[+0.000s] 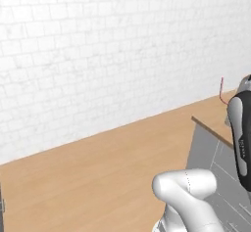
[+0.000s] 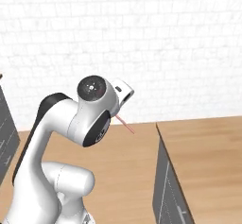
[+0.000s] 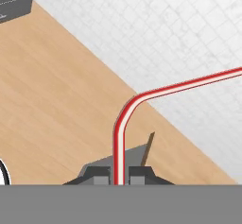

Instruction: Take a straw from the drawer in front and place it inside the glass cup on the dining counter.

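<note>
The hand (image 3: 118, 176) is clamped on the straw (image 3: 124, 124) near its straight lower end, carried in the air above wooden floor. It looks featherlight, thin and easily crushed; that low grip suits it. The tiled wall (image 1: 98, 55) and a grey cabinet edge (image 2: 163, 171) stand near.

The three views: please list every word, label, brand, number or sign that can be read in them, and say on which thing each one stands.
No text can be read.
Robot arm: a faint line of small marks runs along its dark link in the left base view, too small and blurred to read.
Straw, white brick wall, wooden floor, grey cabinet: no writing on them.
</note>
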{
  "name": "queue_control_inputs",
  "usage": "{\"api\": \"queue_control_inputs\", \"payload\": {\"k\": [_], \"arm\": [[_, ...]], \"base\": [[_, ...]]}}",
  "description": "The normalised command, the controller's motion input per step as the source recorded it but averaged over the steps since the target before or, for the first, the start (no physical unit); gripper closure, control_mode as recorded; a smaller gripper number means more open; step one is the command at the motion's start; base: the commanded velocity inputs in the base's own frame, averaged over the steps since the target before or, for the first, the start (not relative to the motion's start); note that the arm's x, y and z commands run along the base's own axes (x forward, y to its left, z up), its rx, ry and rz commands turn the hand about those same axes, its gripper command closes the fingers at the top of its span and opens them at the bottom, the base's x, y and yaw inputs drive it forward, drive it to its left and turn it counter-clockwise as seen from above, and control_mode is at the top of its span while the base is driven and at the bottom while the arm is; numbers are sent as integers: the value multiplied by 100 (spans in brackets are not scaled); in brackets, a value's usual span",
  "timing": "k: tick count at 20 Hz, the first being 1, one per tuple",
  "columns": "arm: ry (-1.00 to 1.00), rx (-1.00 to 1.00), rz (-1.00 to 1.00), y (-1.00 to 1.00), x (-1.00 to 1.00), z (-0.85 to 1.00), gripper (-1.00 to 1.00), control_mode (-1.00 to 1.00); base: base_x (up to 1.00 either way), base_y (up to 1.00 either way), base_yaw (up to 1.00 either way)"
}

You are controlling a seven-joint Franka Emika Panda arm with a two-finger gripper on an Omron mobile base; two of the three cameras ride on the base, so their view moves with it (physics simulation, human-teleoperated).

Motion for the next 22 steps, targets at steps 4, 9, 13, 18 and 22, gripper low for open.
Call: {"api": "queue_control_inputs", "payload": {"k": [4,9,13,18,22], "arm": [[0,0,0,0,0,0,100,100],[0,0,0,0,0,0,100,100],[0,0,0,0,0,0,100,100],[0,0,0,0,0,0,100,100],[0,0,0,0,0,0,100,100]], "base": [[100,2,-6],[100,14,-26],[97,11,-43],[95,11,-54],[92,6,-62]]}}
